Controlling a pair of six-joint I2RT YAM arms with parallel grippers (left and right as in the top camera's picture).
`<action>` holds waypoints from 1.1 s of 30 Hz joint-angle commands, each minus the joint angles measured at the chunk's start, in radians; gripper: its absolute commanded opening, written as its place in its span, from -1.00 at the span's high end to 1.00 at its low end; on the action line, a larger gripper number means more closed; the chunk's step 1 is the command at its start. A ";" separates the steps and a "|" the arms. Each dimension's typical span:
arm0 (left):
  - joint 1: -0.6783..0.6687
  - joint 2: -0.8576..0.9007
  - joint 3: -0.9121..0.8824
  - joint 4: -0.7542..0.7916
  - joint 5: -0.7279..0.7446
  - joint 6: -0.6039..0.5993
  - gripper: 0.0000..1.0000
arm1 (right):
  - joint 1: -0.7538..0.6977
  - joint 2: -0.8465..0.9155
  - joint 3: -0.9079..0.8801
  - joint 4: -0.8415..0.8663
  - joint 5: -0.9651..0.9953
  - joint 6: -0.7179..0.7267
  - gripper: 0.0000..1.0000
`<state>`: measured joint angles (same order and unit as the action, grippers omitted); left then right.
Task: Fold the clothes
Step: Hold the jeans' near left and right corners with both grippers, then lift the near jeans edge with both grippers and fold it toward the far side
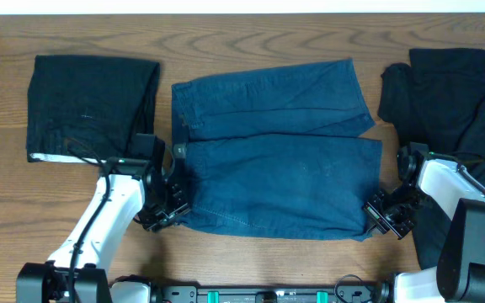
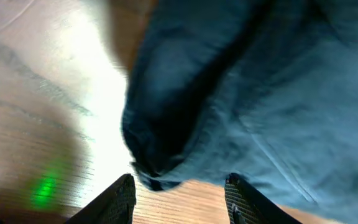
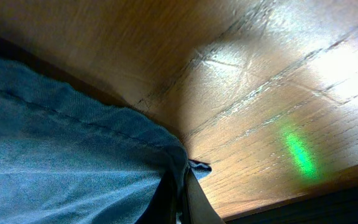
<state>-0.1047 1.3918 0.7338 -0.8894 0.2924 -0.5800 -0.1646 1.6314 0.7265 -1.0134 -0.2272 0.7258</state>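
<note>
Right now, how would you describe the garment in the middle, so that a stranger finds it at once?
Look at the wooden table; at its centre lies the blue denim garment, between a folded dark cloth on the left and a dark pile on the right. It is the only blue item there.

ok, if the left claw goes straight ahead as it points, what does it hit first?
The blue denim garment: its bunched edge sits just ahead of the open left claw, depth unclear.
</note>
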 commanded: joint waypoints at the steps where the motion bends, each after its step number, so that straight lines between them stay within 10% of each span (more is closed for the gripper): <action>1: 0.005 0.003 -0.043 0.021 -0.062 -0.115 0.02 | -0.005 -0.011 -0.010 0.013 0.029 -0.010 0.97; 12: -0.041 0.003 -0.111 0.129 -0.050 -0.159 0.04 | -0.005 -0.011 -0.010 0.036 0.045 -0.056 0.97; 17: -0.055 0.003 -0.111 0.124 -0.050 -0.154 0.88 | -0.005 -0.011 -0.010 0.033 0.045 -0.147 0.98; 33: -0.055 -0.164 -0.072 0.018 -0.050 -0.086 0.88 | -0.004 -0.139 0.167 -0.149 0.044 -0.291 0.98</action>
<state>-0.1593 1.2720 0.6384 -0.8501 0.2634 -0.6796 -0.1646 1.5497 0.8394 -1.1446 -0.2134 0.4824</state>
